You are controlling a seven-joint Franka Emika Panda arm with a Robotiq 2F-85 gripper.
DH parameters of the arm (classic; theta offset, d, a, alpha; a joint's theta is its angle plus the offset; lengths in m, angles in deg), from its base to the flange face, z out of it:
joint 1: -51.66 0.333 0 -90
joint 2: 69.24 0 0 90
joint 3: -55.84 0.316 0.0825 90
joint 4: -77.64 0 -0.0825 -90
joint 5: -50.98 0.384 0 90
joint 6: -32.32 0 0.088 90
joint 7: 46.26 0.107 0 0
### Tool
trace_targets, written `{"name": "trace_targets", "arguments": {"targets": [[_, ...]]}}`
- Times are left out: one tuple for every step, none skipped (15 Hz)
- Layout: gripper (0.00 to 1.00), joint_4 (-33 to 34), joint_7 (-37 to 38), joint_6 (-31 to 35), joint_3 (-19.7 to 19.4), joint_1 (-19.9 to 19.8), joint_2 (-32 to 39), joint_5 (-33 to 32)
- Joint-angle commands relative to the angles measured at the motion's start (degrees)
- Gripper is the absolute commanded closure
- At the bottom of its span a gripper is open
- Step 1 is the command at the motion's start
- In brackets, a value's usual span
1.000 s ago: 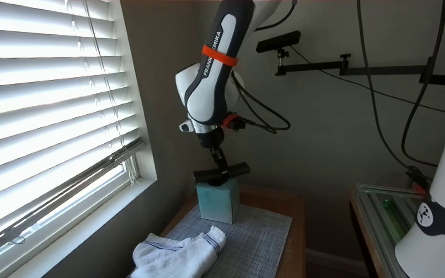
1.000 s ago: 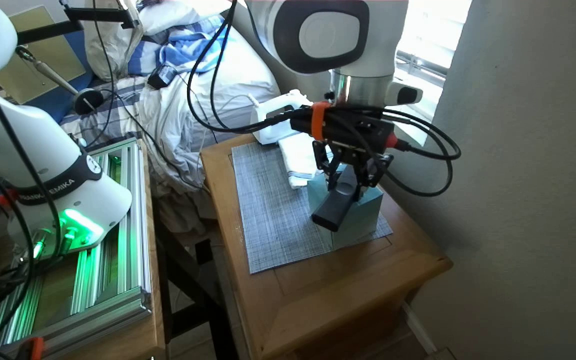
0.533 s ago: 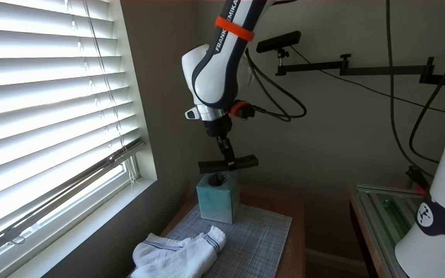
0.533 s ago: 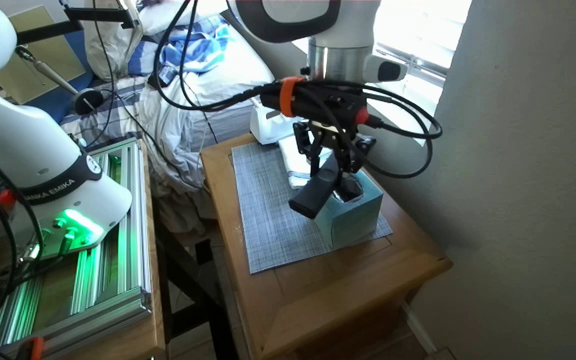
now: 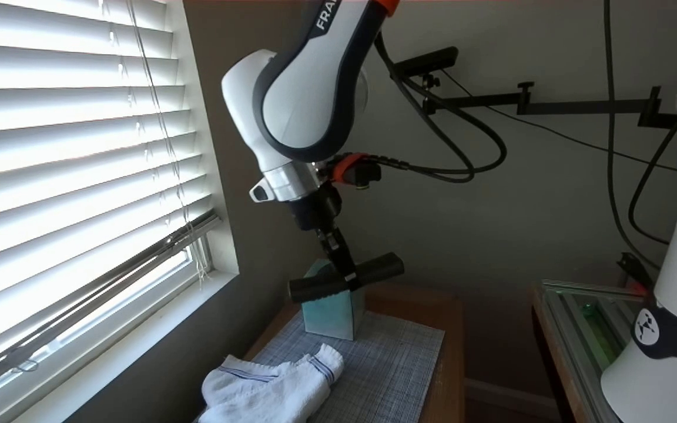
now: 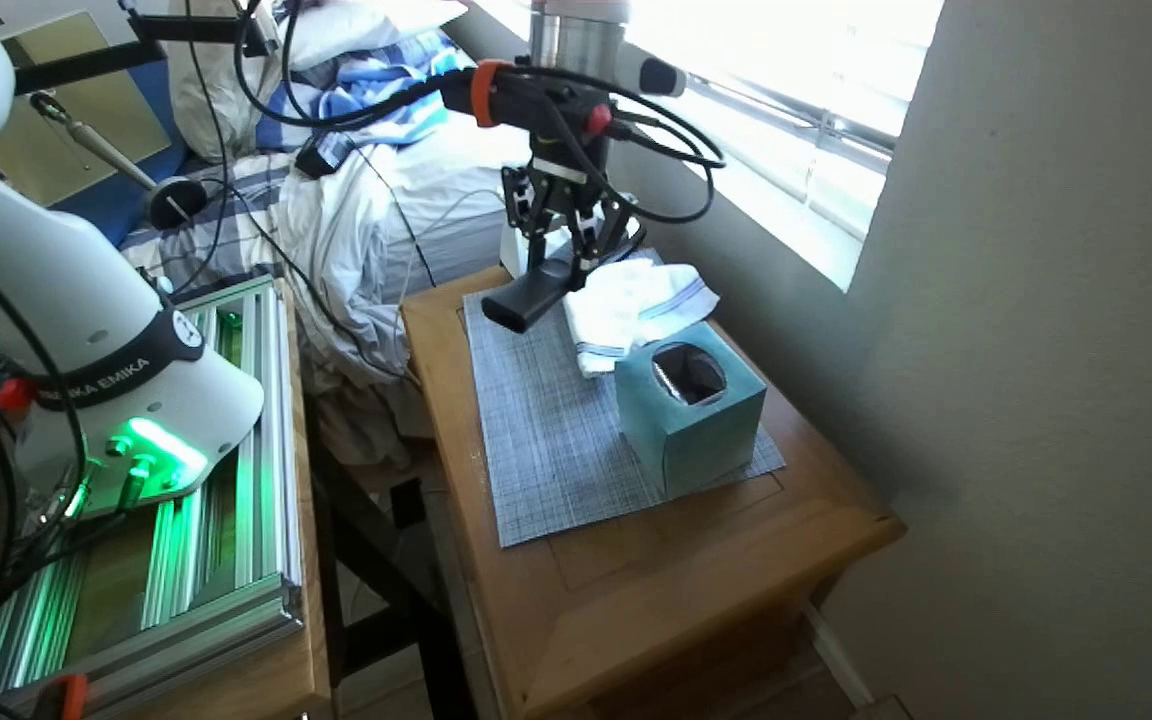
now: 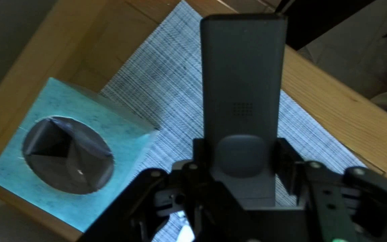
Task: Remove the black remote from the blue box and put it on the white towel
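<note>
My gripper [image 7: 240, 153] is shut on the black remote [image 7: 242, 77], with a finger on each long side. In an exterior view the remote [image 6: 526, 296] hangs in the air above the mat, beside the towel. In an exterior view the remote [image 5: 381, 268] is tilted and partly covers the blue box. The blue box [image 6: 701, 440] stands upright with its oval top opening uncovered; it also shows in the wrist view [image 7: 126, 131]. The white towel [image 6: 626, 305] lies folded on the mat, also in an exterior view [image 5: 280, 390]. In the wrist view only a white sliver shows low down.
A grey woven mat [image 6: 546, 440] covers part of the wooden table [image 6: 636, 610]. A white object stands at the table's far end, behind the gripper. A window with blinds [image 5: 80, 147] and a wall border the table. Cables [image 6: 676, 170] loop from the wrist.
The gripper rose out of the blue box with the remote, uncovering the opening. It then moved away from the box toward the towel's side, and the wrist and remote tilted.
</note>
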Motion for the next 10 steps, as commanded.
{"name": "trace_targets", "arguments": {"targets": [[0.72, 3.29, 8.26, -6.07, 4.06, 4.25, 1.69, 5.98], [0.72, 4.71, 10.72, -7.04, 4.96, 5.24, 3.11, 7.43], [0.72, 6.31, 14.29, -7.26, 5.69, 6.24, 4.62, 8.89], [0.72, 7.76, 14.49, -8.24, 6.23, 6.55, 5.75, 10.63], [0.47, 3.48, 12.39, -5.52, 5.72, 6.21, 2.35, 7.80], [0.47, 4.67, 13.61, -5.98, 6.25, 6.83, 3.45, 8.76], [0.47, 5.55, 14.17, -6.24, 6.46, 7.08, 4.36, 9.14], [0.72, 6.17, 14.30, -6.37, 6.47, 7.05, 5.07, 9.27], [0.72, 6.02, 15.02, -4.75, 6.25, 6.74, 5.48, 10.04], [0.72, 6.31, 15.21, -2.52, 6.06, 6.33, 6.60, 10.93]]}}
